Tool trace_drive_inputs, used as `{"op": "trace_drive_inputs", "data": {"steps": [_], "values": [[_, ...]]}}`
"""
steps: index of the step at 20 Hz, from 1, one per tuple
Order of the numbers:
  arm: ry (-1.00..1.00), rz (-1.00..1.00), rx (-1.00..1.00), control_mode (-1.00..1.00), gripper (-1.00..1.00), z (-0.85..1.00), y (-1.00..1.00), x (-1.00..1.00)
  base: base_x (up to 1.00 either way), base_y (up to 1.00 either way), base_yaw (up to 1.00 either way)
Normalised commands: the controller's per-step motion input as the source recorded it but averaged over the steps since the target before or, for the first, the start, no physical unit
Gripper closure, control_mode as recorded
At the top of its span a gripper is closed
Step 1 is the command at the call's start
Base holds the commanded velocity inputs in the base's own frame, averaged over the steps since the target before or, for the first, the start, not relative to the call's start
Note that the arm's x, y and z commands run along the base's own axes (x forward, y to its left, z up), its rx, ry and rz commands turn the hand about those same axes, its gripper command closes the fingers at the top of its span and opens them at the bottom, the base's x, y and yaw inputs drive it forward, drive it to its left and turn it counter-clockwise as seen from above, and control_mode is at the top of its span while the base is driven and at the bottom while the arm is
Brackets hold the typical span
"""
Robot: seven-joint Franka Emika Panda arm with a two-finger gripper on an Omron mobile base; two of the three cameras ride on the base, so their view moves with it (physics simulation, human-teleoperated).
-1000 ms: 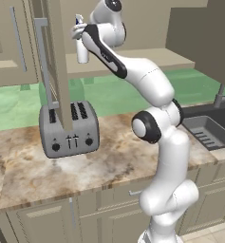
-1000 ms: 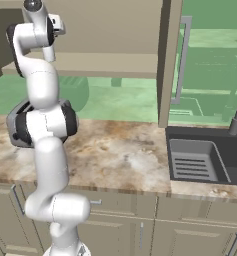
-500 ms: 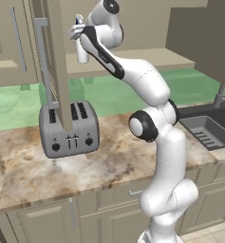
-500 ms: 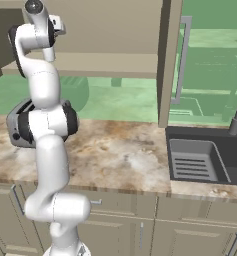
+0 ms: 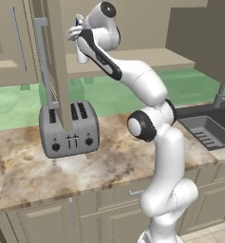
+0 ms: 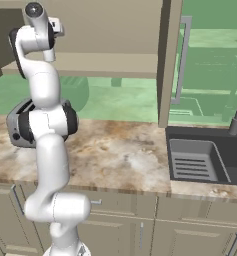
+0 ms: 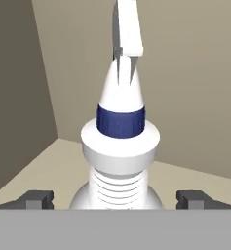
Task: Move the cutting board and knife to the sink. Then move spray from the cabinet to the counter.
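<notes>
The jaws stand wide apart, one dark fingertip (image 7: 36,199) far to each side of the spray (image 7: 121,146), neither pad touching the bottle's body. The gripper (image 7: 116,200) faces the bottle head-on in the hand view: the white ribbed neck rises right between the jaws, then a broad white collar, a dark blue band and the white trigger head beyond it. Behind the bottle are the plain beige back wall and floor of the cabinet (image 7: 195,88), so the spray stands upright on the shelf inside, and the jaws straddle its upper part. In the left base view the gripper (image 5: 76,35) is raised high at shelf level with the spray (image 5: 80,50) just at the hand, the white body showing below the hand and a bit of blue nozzle above. Just beside the hand hangs the open cabinet door (image 5: 54,61) with its long silver bar handle. Well below the jaws a grey four-slot toaster (image 5: 69,130) sits on the marbled counter (image 5: 109,163). Farther off, low and to the arm's right, lies the dark sink (image 6: 202,160) with its ribbed rack insert and grey faucet (image 6: 236,117). Whether the cutting board and knife are in the basin cannot be told.
</notes>
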Motion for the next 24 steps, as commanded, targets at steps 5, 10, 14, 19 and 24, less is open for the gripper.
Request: {"op": "trace_drive_inputs", "data": {"steps": [5,10,14,19,24], "values": [[0.01,0.00,0.00,-1.00,1.00,-0.01,0.10,0.05,0.00,0.00,0.00],[0.03,0.00,0.00,-1.00,1.00,-0.04,0.04,0.01,0.00,0.00,0.00],[0.01,0.00,0.00,-1.00,1.00,-0.03,0.00,0.02,0.00,0.00,0.00],[0.00,0.00,0.00,-1.00,1.00,-0.01,0.00,0.01,0.00,0.00,0.00],[0.00,0.00,0.00,-1.00,1.00,0.00,0.00,0.00,0.00,0.00,0.00]]}}
